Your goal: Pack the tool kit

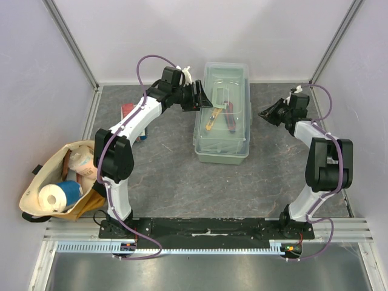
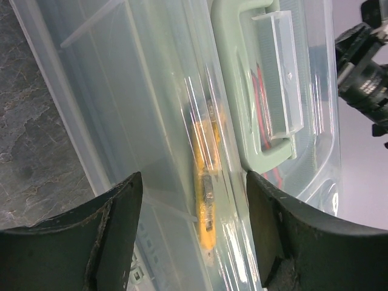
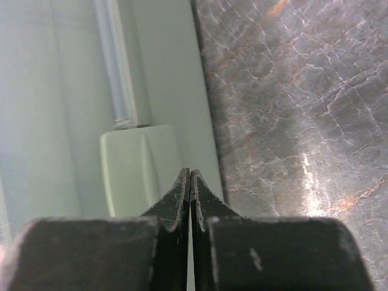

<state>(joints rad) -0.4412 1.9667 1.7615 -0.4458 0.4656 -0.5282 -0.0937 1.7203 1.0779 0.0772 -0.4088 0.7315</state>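
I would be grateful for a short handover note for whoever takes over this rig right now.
Left gripper: open, at the left edge of the pale-green translucent plastic toolbox.
Right gripper: shut, empty, fingertips by the pale-green latch on the box's right side.
Done: clear lid down; yellow knife and red-black cutter lie inside.
Left: probably fastening the latches; whether any is fastened, I cannot tell.

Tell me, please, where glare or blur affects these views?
Left wrist: glare streaks on the clear lid smear the yellow knife beneath. Right wrist: a bright sheen on the table; the toolbox looks soft. Top external: even, sharp.
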